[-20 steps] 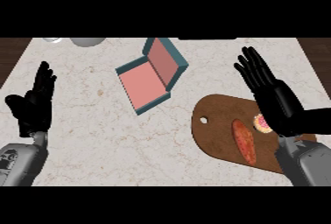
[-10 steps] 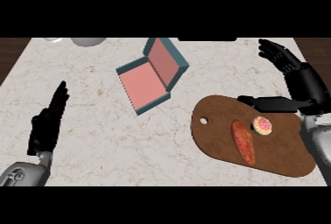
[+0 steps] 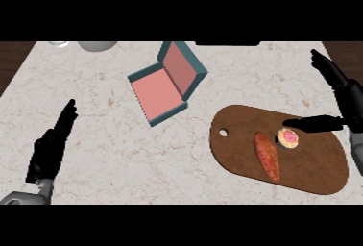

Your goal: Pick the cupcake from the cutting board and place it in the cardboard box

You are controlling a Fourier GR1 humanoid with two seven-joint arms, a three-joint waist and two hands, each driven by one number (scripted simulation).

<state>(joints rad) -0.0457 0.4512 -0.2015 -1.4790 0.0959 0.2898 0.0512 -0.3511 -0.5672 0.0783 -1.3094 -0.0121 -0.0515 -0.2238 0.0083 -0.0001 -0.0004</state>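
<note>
— What lies around the cupcake (image 3: 288, 137)?

— It sits on the cutting board (image 3: 312, 168), towards the board's far right part, near the worktop's (image 3: 142, 158) right edge. Just beside it on the left lies a long reddish sausage-like piece of food (image 3: 267, 156), stretched across the board; I cannot tell whether the two touch. A small hole (image 3: 224, 132) marks the board's left end.

— And the cardboard box (image 3: 164, 91)?

— It lies open near the middle of the worktop, towards the far edge, pink inside with teal walls, its lid tilted up on the far right side. It is apart from the cutting board, with a strip of bare marble between them.

— Anything in the way?

— Between cupcake and box only the board's own surface and that marble strip show. At the far left corner stand a pale round vessel (image 3: 97, 45) and a smaller one (image 3: 59, 43), both cut by the edge.

— The hands?

— The right robot hand (image 3: 332, 77) is at the right edge, fingers straight and pressed together, thumb (image 3: 312, 124) reaching out just above the cupcake, holding nothing. The left robot hand (image 3: 51, 146) rests near the left near corner, fingers straight and pressed together, empty.

— Open room?

— The whole near left part of the worktop is bare marble.
</note>
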